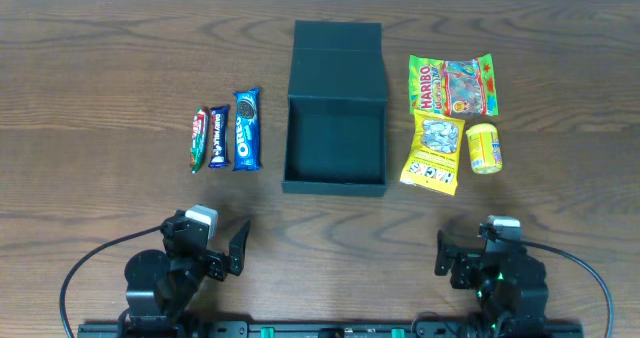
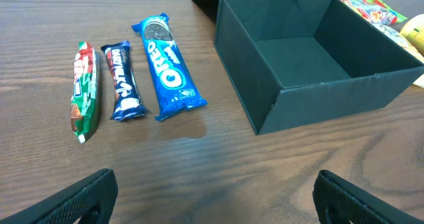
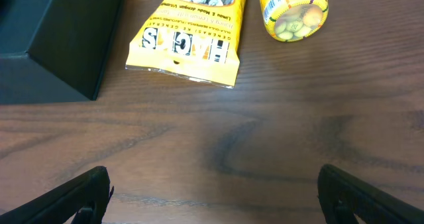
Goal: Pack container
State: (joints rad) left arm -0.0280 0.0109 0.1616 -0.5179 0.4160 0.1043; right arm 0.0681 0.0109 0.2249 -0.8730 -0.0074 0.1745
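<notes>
Container [image 1: 335, 187] open on the counter [image 1: 120, 58]; left tool [image 2: 215, 201], right tool [image 3: 215, 197] both spread wide.
We note it beyond and between the tools, bare wood before its near wall, Oreo packet [image 1: 246, 130] just left, yellow snack bag [image 1: 433, 154] just right. Only overhead shows the whole flap laid back.

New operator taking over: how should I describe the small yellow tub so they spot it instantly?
Find the open dark green container mid-table and look right of it. The yellow tub lies farthest out, beside the yellow Hacks bag, in front of the Haribo bag. It alone is a round canister, not a flat packet.
</notes>
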